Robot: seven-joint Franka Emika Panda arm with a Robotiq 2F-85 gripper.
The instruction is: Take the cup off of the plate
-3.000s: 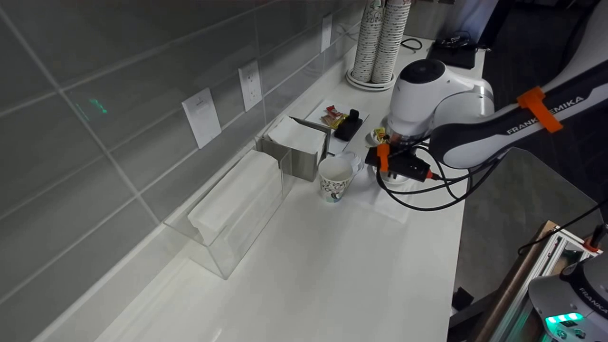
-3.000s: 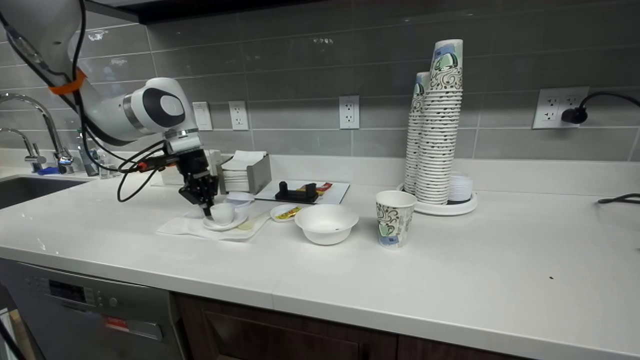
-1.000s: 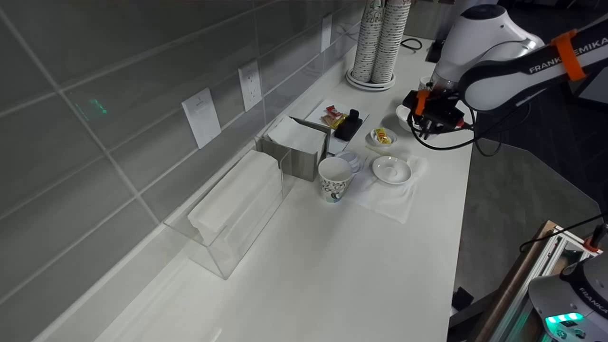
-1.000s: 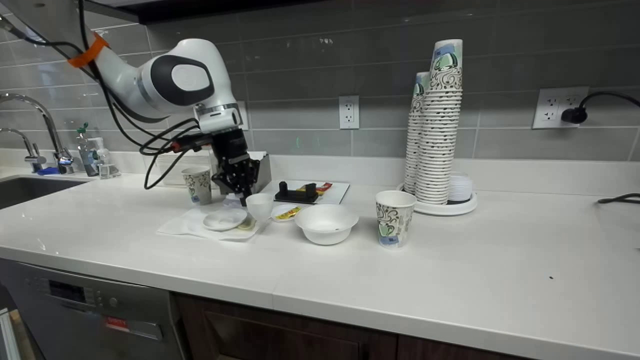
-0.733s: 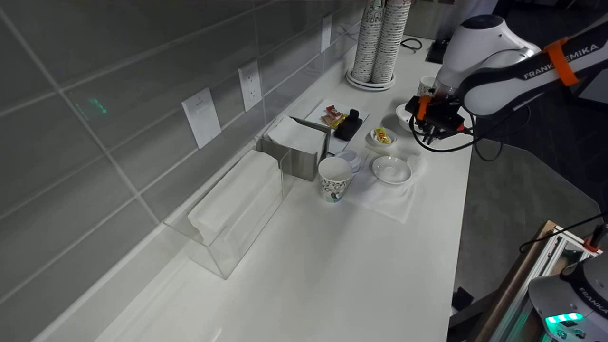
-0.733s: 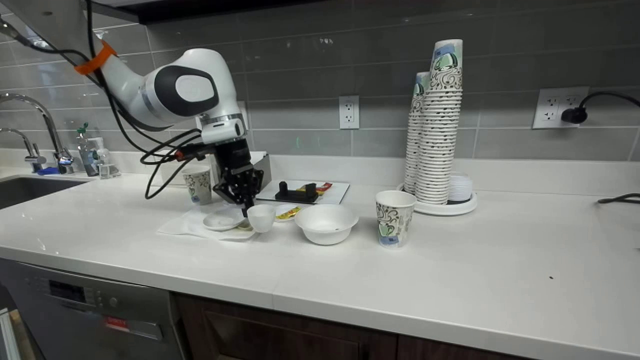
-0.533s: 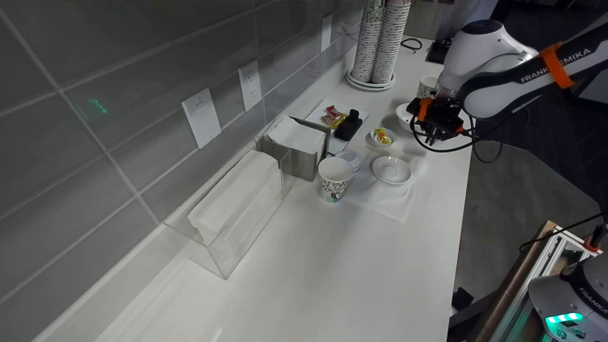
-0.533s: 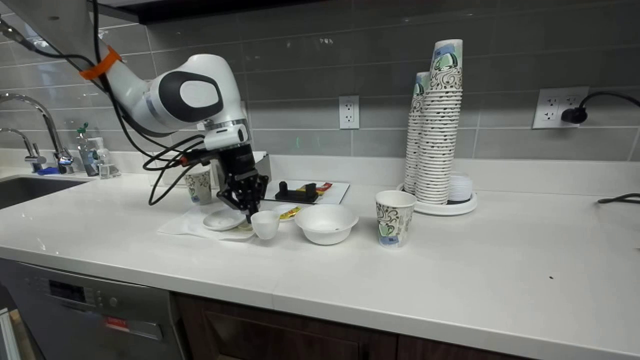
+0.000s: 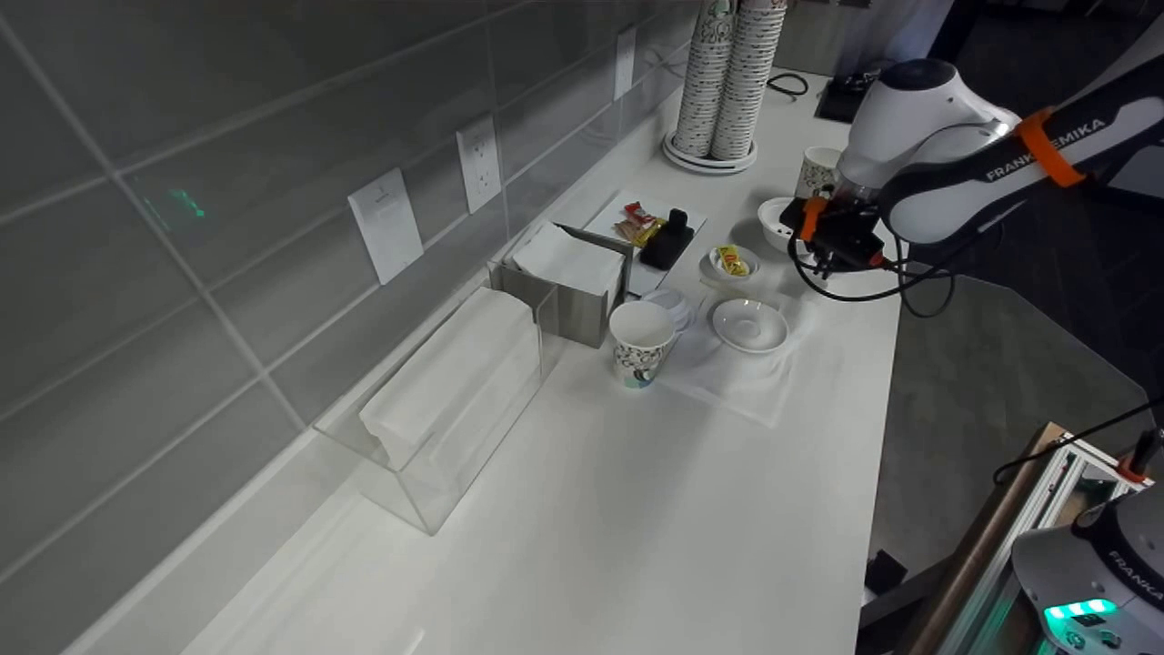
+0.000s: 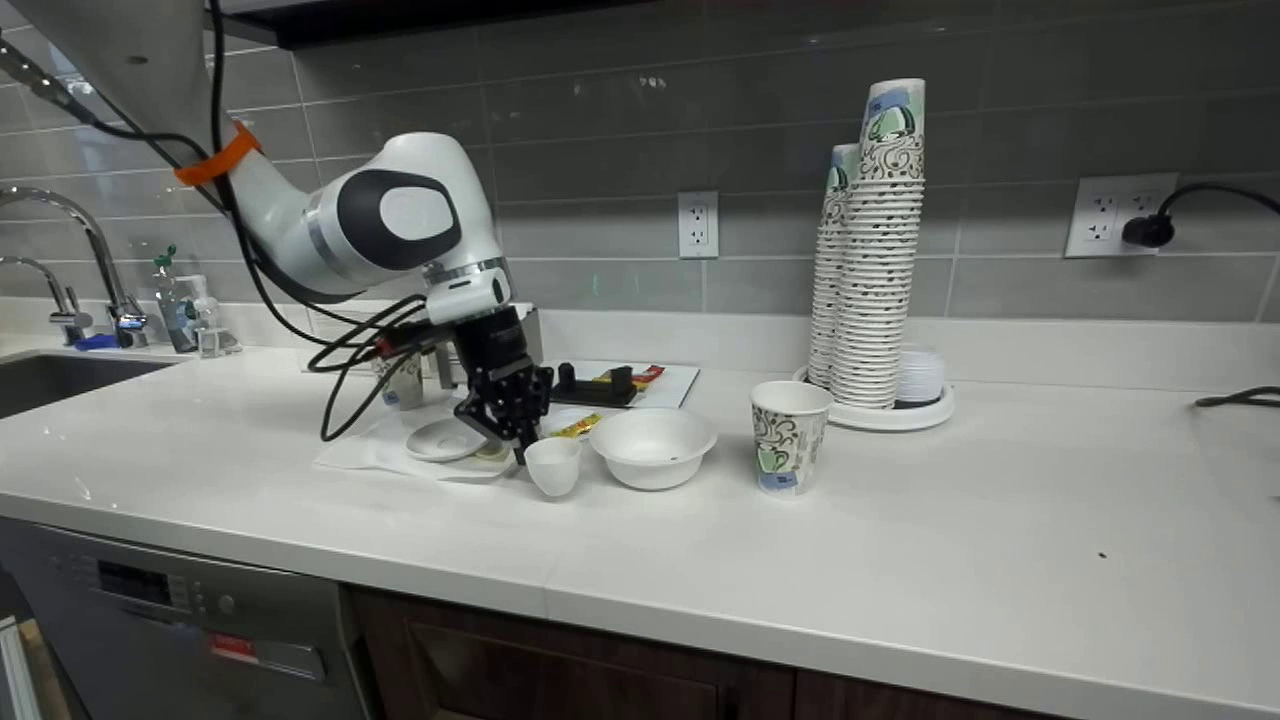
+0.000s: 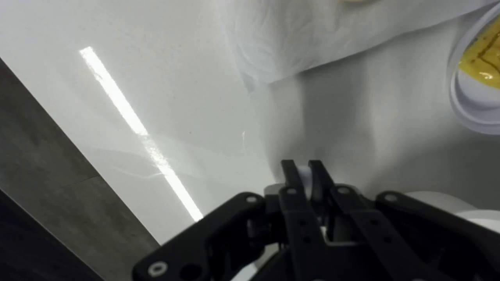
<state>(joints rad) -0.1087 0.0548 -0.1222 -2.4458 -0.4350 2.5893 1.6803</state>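
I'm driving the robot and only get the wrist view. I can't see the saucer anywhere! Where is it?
Observer: In both exterior views, the saucer sits on a white napkin.
Child: Yay! And is the cup off it?
Observer: Yes. In an exterior view, the hand holds it off to the side, between the saucer and the white bowl.
Child: What's past that?
Observer: A patterned paper cup, standing upright.
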